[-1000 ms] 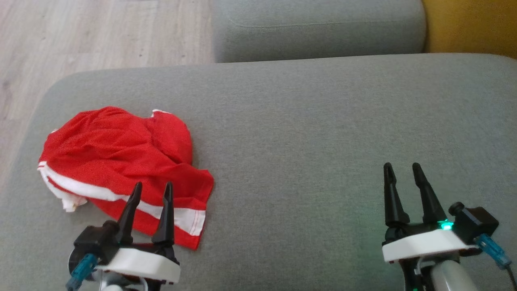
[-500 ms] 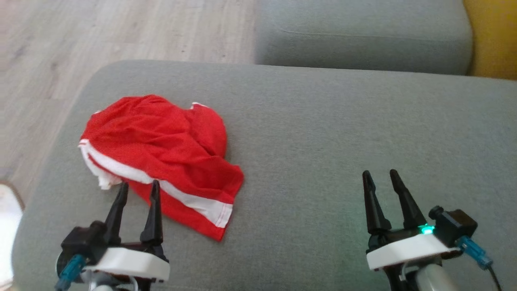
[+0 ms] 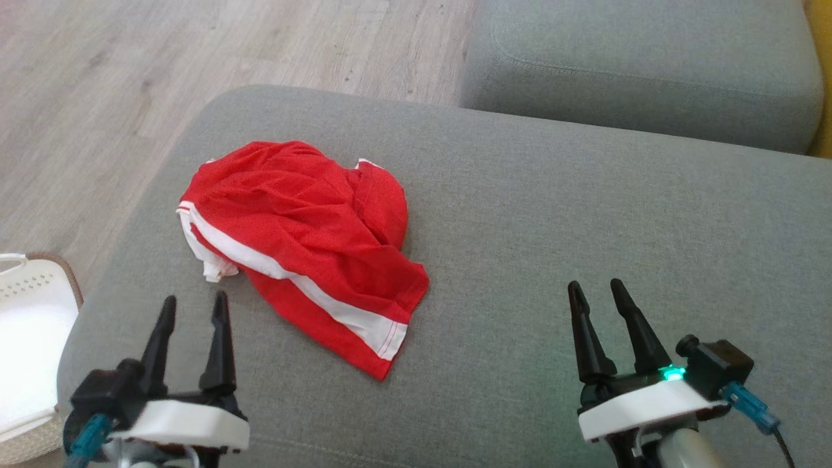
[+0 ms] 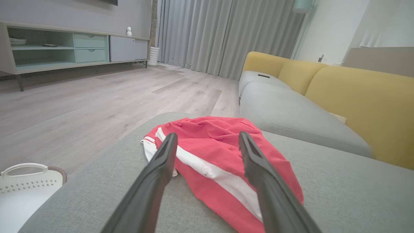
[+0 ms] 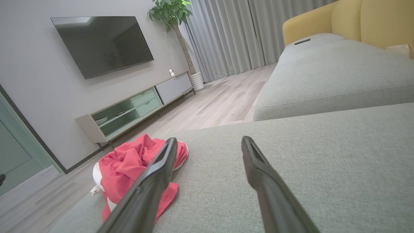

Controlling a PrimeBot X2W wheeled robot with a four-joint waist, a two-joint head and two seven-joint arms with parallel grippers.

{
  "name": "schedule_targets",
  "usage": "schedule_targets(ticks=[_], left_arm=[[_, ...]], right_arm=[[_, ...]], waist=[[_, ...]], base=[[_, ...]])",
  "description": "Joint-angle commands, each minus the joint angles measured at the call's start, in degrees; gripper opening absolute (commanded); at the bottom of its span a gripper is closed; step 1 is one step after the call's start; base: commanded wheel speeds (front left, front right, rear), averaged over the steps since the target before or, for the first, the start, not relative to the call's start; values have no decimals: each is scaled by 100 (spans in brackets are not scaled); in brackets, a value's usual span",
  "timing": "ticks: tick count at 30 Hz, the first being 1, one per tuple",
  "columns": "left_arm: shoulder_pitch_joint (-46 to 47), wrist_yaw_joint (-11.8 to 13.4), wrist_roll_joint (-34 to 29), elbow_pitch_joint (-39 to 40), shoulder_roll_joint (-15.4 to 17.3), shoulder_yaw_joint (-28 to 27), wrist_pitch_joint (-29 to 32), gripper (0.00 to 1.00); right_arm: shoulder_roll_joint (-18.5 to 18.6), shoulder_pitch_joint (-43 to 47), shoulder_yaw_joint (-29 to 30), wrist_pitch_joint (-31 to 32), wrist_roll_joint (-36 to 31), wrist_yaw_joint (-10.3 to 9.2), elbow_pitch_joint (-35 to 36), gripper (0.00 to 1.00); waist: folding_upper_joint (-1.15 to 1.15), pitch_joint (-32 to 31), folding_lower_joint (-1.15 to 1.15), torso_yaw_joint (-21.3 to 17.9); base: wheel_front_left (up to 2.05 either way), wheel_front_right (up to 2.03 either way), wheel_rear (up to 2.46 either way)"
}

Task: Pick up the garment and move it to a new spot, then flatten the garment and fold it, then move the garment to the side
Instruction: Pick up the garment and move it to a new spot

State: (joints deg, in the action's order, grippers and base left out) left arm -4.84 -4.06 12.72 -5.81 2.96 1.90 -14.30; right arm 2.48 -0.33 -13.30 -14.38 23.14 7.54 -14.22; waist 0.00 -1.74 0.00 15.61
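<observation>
The garment [image 3: 305,237] is a crumpled red piece with white stripes, lying on the left part of a grey sofa cushion [image 3: 552,214]. In the left wrist view the garment [image 4: 223,152] lies just beyond my fingers. My left gripper [image 3: 194,309] hovers open at the lower left, short of the garment's near edge and touching nothing. Far to the right my right gripper [image 3: 593,289] stands open over bare cushion. The right wrist view has the garment [image 5: 129,168] off to its left, partly behind one finger.
A white perforated basket [image 3: 29,338] stands on the wooden floor [image 3: 130,78] left of the cushion. A second grey cushion [image 3: 650,65] lies beyond, with yellow sofa backs [image 4: 355,97] to the right. A TV stand [image 5: 136,106] and curtains are far off.
The head camera has swung left, so the garment sits further right in the picture and the basket has come into sight. Both grippers stay open.
</observation>
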Motion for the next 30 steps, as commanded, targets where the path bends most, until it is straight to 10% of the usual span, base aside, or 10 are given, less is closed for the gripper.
schedule_targets(ticks=[1, 12, 30], left_arm=[[159, -29, -26, 162, -8, -260, -70, 100], [968, -246, -419, -500, 325, -417, -70, 100], [3743, -342, 740, -2859, 1906, 1631, 1478, 100]], right_arm=[[40, -143, -153, -62, 34, -5, 150, 100], [40, -275, 58, -62, -126, -5, 184, 100], [40, -684, 273, -62, -275, -5, 260, 100]], waist=[[0, 23, 0, -4], [0, 562, 0, -289], [0, 1547, 0, -880]], base=[[0, 0, 0], [0, 0, 0], [0, 0, 0]])
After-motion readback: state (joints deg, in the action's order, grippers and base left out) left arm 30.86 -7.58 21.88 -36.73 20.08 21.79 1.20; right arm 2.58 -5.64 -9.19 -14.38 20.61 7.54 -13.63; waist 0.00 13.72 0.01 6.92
